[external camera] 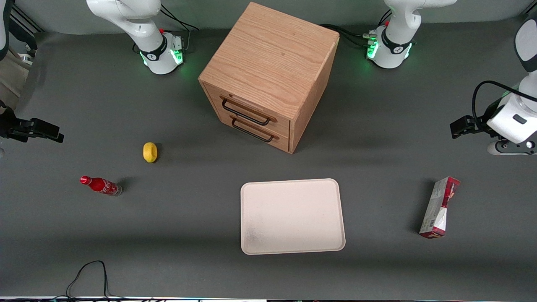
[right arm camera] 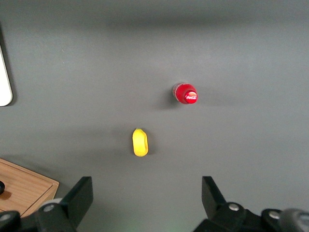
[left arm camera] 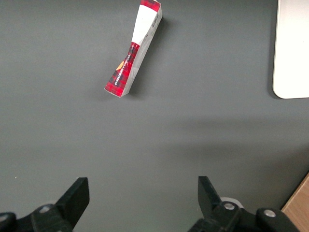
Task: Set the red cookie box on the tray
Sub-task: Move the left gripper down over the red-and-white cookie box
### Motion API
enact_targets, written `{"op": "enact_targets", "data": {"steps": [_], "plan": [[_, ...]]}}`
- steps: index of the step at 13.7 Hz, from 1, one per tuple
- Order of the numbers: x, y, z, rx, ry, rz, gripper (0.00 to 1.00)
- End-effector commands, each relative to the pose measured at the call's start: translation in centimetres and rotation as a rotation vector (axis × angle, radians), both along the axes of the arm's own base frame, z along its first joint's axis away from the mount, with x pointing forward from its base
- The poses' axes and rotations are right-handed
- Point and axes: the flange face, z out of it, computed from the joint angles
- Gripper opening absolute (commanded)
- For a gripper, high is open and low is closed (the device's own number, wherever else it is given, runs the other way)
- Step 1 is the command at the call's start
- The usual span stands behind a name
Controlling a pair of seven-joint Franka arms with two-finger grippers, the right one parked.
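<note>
Plainly, the red cookie box (external camera: pixel 439 207) is a slim, stiff cardboard carton — likely light, with smooth printed faces that could slip. It lies on the dark matte table (external camera: pixel 168 235), well apart from the tray (external camera: pixel 292 216), toward the working arm's end. The gripper (left arm camera: pixel 142 198) hovers above bare table near the box, fingers spread wide and empty. Pinching across the narrow width at mid-length looks soundest — the tray is smooth cream plastic, round-cornered, low-rimmed.

The small red bottle (external camera: pixel 100 185) says Coca-Cola in white letters (its cap (right arm camera: pixel 189 96) too). The red cookie box (left arm camera: pixel 133 50) print is too tiny to read.
</note>
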Motion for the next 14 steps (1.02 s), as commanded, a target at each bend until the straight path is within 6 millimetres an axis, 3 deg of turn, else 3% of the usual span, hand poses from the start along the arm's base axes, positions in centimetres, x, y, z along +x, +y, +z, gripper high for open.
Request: {"op": "enact_targets", "data": {"steps": [1, 4, 9, 12, 14], "plan": [[0.1, 0.1, 1.2, 0.024, 0.01, 0.016, 1.0], [0.7, 0.0, 2.4, 0.029, 0.027, 0.024, 1.0], [1.1, 1.5, 1.5, 0.033, 0.058, 0.047, 1.0], [1.2, 1.4, 2.6, 0.025, 0.04, 0.05, 1.0], [1.7, 1.7, 1.9, 0.015, 0.038, 0.038, 1.0]]}}
